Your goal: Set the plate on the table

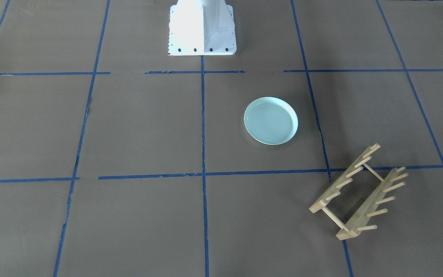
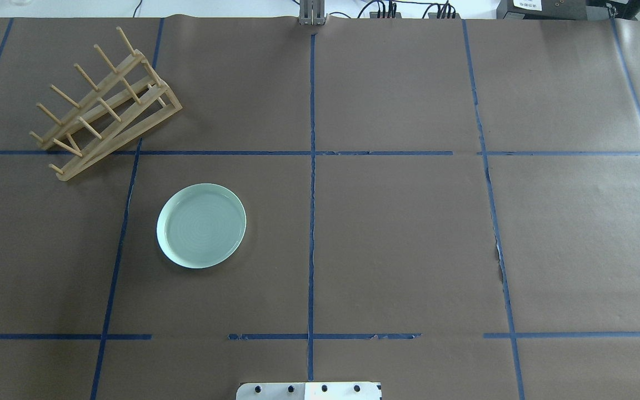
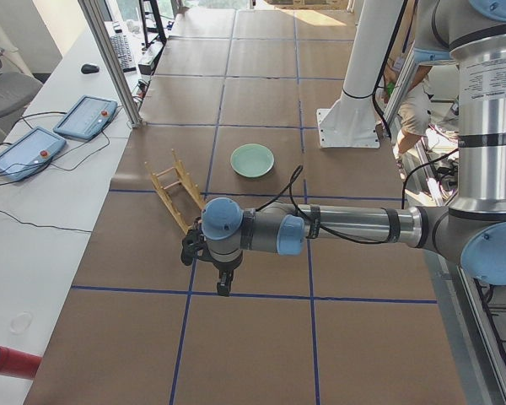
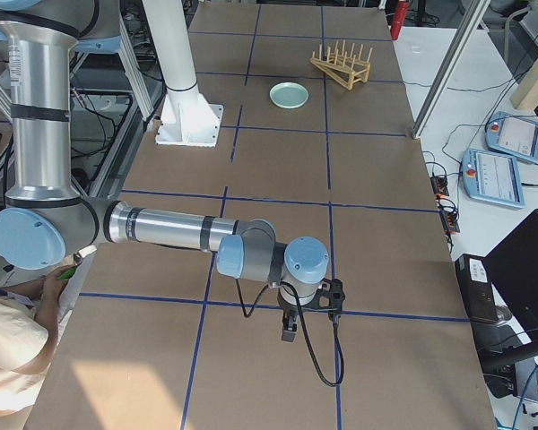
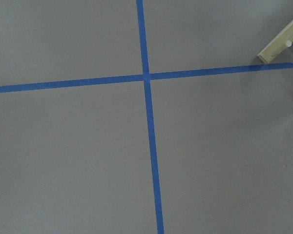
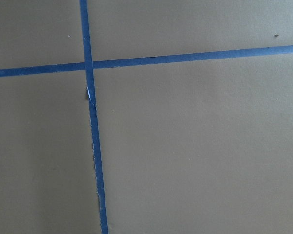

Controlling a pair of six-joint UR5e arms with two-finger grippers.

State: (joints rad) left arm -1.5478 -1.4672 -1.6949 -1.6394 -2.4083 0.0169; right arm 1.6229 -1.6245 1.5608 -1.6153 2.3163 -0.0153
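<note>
The pale mint-green plate (image 1: 270, 120) lies flat on the brown table (image 1: 137, 127), empty and apart from everything else. It also shows in the overhead view (image 2: 201, 225) and both side views (image 3: 252, 159) (image 4: 289, 94). My left gripper (image 3: 225, 285) shows only in the exterior left view, hovering over the table well away from the plate, past the rack. My right gripper (image 4: 289, 332) shows only in the exterior right view, far from the plate. I cannot tell whether either is open or shut. Both wrist views show only bare table and tape lines, but for a corner of the rack in the left one.
A light wooden peg rack (image 2: 103, 105) stands on the table's left far side, beyond the plate; a corner of it shows in the left wrist view (image 5: 282, 43). The white robot base (image 1: 201, 29) stands at the near middle edge. Pendants and cables lie beyond the table's edge (image 3: 34, 148).
</note>
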